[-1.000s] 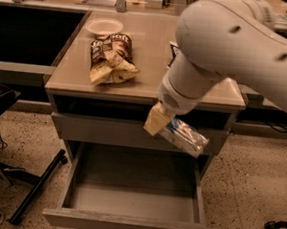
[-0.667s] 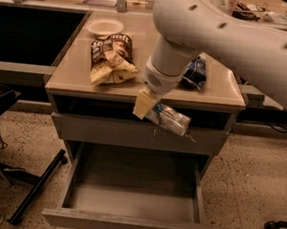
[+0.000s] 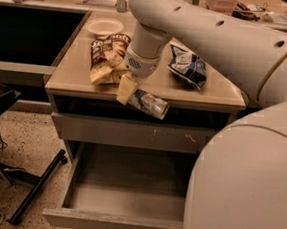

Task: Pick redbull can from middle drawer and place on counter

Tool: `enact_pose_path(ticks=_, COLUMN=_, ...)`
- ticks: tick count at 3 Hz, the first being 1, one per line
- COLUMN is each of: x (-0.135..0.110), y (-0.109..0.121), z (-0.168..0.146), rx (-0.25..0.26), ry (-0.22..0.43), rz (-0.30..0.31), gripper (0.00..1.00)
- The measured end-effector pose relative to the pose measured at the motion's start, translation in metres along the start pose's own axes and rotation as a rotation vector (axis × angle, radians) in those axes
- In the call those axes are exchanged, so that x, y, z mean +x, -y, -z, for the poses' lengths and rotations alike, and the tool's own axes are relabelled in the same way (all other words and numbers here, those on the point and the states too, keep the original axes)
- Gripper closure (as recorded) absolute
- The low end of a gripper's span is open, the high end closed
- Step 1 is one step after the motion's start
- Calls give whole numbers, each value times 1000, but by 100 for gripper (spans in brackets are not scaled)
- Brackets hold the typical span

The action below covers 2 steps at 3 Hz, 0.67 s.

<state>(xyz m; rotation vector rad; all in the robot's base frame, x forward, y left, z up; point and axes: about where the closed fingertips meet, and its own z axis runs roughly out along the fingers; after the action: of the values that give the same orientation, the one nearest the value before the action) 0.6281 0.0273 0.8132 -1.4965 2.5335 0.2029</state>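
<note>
My gripper [image 3: 130,93] is shut on the redbull can [image 3: 150,103], a slim silver-and-blue can held on its side. The can hangs at the front edge of the tan counter [image 3: 205,94], just above the shut upper drawer front. The middle drawer [image 3: 126,193] is pulled open below, and its grey floor is bare. My big white arm fills the upper right of the view and hides the drawer's right side.
On the counter lie a brown-and-yellow snack bag [image 3: 107,58], a dark-blue snack bag [image 3: 188,65] and a white plate [image 3: 105,27]. The scratched grey drawer front [image 3: 132,133] is shut. A black chair base [image 3: 36,190] stands on the floor at the left.
My arm has swung left with the can, from in front of the cabinet's right side to the counter's front edge. The dark-blue snack bag has come into view.
</note>
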Motion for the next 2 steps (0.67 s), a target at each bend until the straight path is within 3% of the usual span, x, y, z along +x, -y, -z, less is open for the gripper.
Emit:
enact_pose_path(ticks=1, x=0, y=0, z=0, rx=0, ry=0, rz=0, gripper=100)
enact_pose_path(ticks=2, x=-1, y=26, z=14, rx=26, ry=-15, rz=-19, gripper=100)
